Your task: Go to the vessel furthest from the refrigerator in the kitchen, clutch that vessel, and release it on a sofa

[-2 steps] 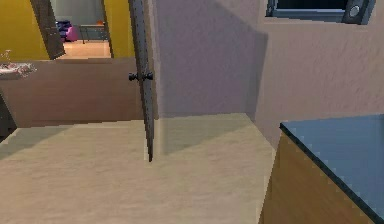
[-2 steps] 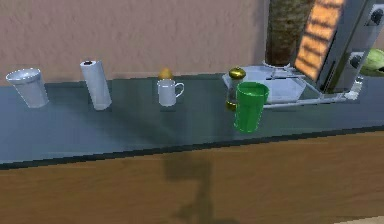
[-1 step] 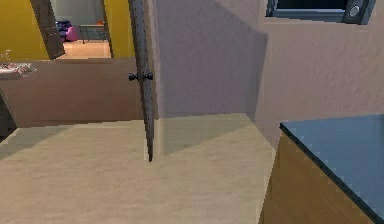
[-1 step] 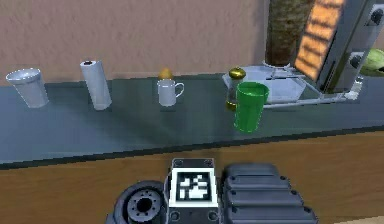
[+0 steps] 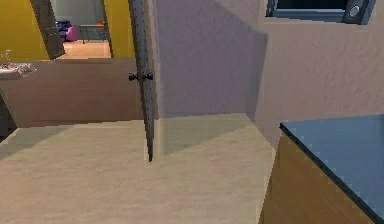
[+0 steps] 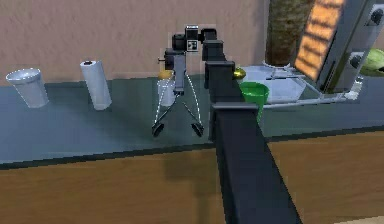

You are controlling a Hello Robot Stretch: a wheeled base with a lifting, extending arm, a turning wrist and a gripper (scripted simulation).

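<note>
My arm reaches out over a dark countertop. At its far end, the gripper points its two thin fingers down toward the counter. A pale see-through vessel shape stands at or behind the fingers, with a small orange thing just above it. I cannot tell whether the gripper holds anything. A white cup-like vessel stands at the counter's left end. A green vessel sits right of the arm.
A white roll stands upright beside the white cup. A sink lies at the right of the counter. In the forward view a dark door stands ajar before a yellow-walled room, and a counter corner juts in at the lower right.
</note>
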